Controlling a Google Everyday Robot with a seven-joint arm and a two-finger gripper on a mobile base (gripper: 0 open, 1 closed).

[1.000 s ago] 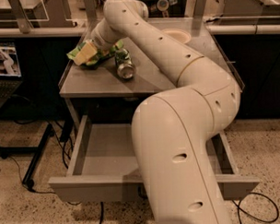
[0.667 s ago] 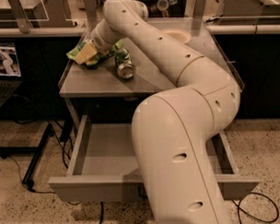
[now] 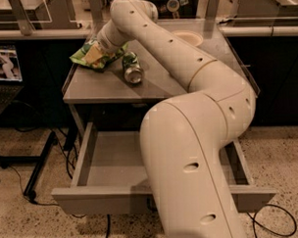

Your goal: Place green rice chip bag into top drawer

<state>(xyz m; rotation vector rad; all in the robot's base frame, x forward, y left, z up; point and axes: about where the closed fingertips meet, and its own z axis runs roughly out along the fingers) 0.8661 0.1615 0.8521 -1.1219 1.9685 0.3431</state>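
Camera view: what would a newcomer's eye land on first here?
The bulky cream robot arm fills the centre, bending up from the foreground to the grey metal table. Its end effector is at the crinkled bright-green rice chip bag on the table's back-left corner, beside a green-patterned metal can lying on its side. Below, the wide grey metal top drawer stands pulled open.

Cream arm (image 3: 197,90), jaws at green bag (image 3: 85,57); grey drawer (image 3: 117,203)

One chip bag (image 3: 84,56), one can (image 3: 132,70), one open drawer (image 3: 100,201) (one pincer (image 3: 102,48) at the bag).
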